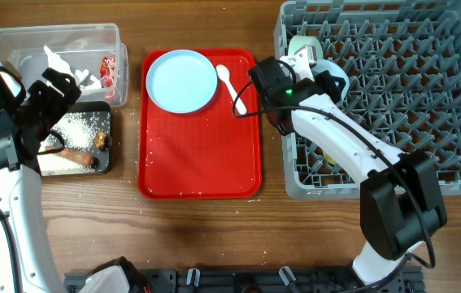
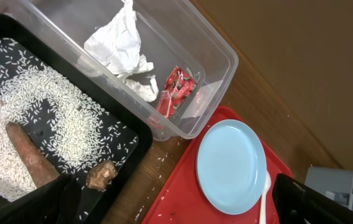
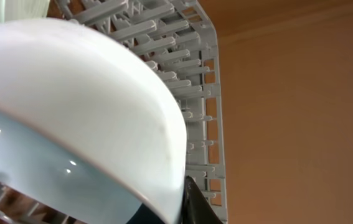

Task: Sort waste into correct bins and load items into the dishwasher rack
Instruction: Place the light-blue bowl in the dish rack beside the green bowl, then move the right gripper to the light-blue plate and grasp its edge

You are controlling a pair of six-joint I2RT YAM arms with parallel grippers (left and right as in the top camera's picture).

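Observation:
My right gripper (image 1: 326, 79) is shut on the rim of a pale blue bowl (image 1: 337, 81) at the left side of the grey dishwasher rack (image 1: 425, 98). The bowl fills the right wrist view (image 3: 70, 112), with one finger (image 3: 185, 199) against its rim. A green bowl (image 1: 303, 45) sits in the rack's far left corner. My left gripper (image 1: 58, 91) is open and empty above the black tray (image 2: 132, 140), which holds rice crumbs (image 2: 45, 106), the carrot stick (image 2: 30, 158) and the brown lump (image 2: 101, 175). The clear tub (image 2: 223, 59) holds the white scrap (image 2: 121, 46) and the red wrapper (image 2: 175, 90).
The flat red tray (image 1: 202, 155) lies in the middle with the pale blue plate (image 1: 181, 80) and a white spoon (image 1: 230, 85) on it. Loose rice grains lie on the wood between the black tray and the red tray. A yellowish bit (image 1: 326, 156) shows in the rack under my right arm.

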